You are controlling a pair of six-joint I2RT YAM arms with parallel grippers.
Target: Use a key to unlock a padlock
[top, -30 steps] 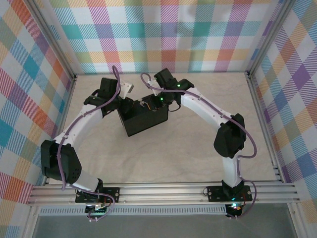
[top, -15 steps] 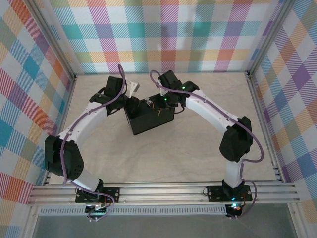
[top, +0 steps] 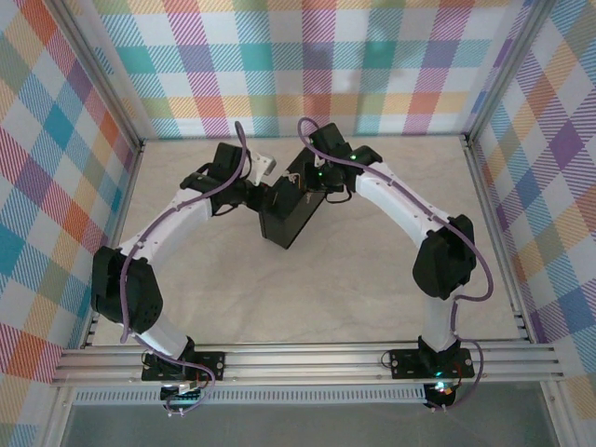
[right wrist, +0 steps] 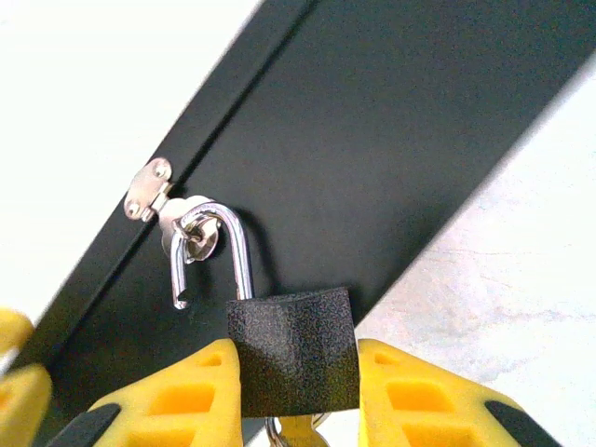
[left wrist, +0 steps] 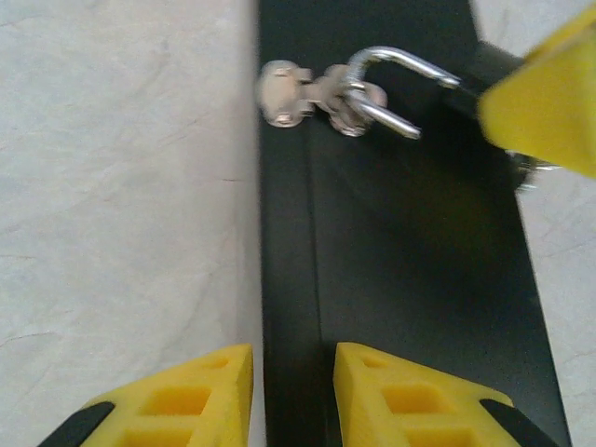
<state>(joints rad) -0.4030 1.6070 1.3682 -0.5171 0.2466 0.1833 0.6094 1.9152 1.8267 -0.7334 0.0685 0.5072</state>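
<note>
Now padlock (right wrist: pixel 291 349) inside right hand (right wrist: pixel 296 358).

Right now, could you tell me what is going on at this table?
The right gripper pinches the dark body of the padlock, whose silver shackle looks sprung open but hangs hooked through the hasp of the black box. The left gripper is closing near the box's edge, not yet gripping it.

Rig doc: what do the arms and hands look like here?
The left arm and right arm have white link shells, black joint housings and a purple cable looped along each. A green LED glows near the right wrist. The left hand and right hand have yellow fingers with moulded recesses and black bases.
</note>
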